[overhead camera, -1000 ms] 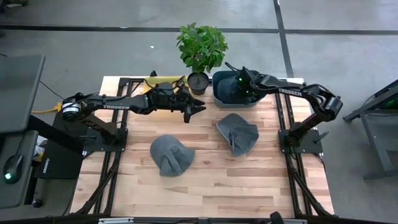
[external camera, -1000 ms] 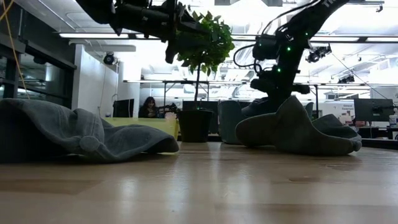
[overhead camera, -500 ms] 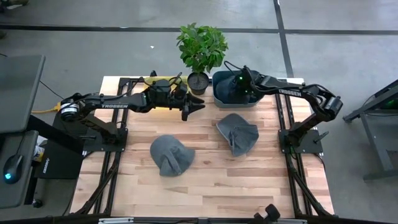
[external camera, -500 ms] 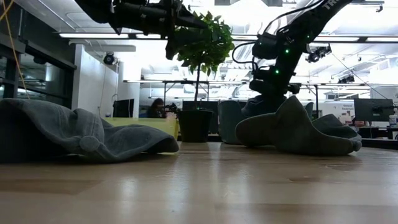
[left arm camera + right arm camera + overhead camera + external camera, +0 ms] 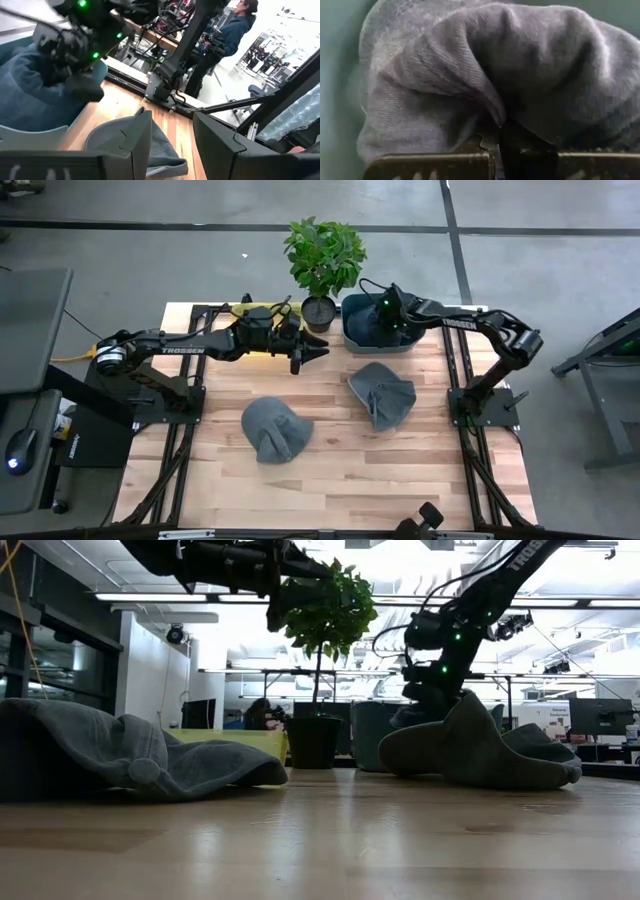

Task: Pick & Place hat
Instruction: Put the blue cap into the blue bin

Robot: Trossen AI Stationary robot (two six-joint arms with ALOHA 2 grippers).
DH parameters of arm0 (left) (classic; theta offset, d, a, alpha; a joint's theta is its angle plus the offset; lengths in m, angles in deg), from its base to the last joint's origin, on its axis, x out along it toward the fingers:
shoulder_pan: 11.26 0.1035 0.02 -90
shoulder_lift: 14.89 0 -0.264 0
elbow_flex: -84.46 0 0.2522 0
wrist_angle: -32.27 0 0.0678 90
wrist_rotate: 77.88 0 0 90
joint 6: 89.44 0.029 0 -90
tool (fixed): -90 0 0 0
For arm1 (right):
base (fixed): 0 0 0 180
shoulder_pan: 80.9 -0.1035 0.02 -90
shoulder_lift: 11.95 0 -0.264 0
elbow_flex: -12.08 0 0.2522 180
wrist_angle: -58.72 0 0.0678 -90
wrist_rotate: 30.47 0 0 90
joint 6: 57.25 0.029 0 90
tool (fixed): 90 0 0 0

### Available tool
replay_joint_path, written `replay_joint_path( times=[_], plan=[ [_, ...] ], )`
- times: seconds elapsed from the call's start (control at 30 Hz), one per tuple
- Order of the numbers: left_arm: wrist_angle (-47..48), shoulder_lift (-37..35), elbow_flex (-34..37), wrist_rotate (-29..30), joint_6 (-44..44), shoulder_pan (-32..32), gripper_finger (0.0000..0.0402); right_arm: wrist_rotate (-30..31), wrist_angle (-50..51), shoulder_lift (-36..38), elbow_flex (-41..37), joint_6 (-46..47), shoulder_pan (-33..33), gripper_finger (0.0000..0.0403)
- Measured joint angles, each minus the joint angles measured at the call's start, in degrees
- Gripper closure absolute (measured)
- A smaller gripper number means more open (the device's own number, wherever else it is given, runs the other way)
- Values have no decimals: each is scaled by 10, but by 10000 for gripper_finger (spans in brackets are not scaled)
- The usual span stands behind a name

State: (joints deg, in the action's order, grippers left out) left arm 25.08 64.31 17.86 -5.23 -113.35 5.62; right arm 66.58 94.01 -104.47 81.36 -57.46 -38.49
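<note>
Two grey hats lie flat on the wooden table, one near the middle [image 5: 275,430] and one to its right [image 5: 383,393]. A third grey hat [image 5: 485,75] is in the dark teal bin [image 5: 352,332] at the table's far edge. My right gripper [image 5: 386,318] reaches down into that bin and is shut on this hat. My left gripper [image 5: 318,352] hangs open in the air left of the bin, level, with nothing between its fingers [image 5: 137,145]. My right gripper pinches a raised fold of the hat's grey cloth [image 5: 496,116] between its two shut fingers. It comes slanting down from the table's right side. The rest of the hat bulges slack beyond the fingers, inside the bin; I cannot tell whether it rests on the bin's floor.
A potted plant [image 5: 322,260] stands at the far edge between the two grippers, with a yellow object [image 5: 258,314] to its left. A person [image 5: 225,40] stands in the room beyond the table. Bare wood lies along the near edge [image 5: 330,490].
My right gripper has sunk a little deeper into the bin and rolled about its own axis, staying shut on the hat.
</note>
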Motion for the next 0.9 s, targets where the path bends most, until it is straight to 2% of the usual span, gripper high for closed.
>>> replay_joint_path(
  times=[0.67,0.77,0.9],
  plan=[
    [0,0,0,-2,-4,0,259,-16,-7,-19,0,-14,0,402],
    [0,0,0,-2,-4,0,259,-23,-4,-11,-1,-1,0,391],
    [0,0,0,-2,-4,0,259,-51,3,11,-3,2,-1,355]
  ],
)
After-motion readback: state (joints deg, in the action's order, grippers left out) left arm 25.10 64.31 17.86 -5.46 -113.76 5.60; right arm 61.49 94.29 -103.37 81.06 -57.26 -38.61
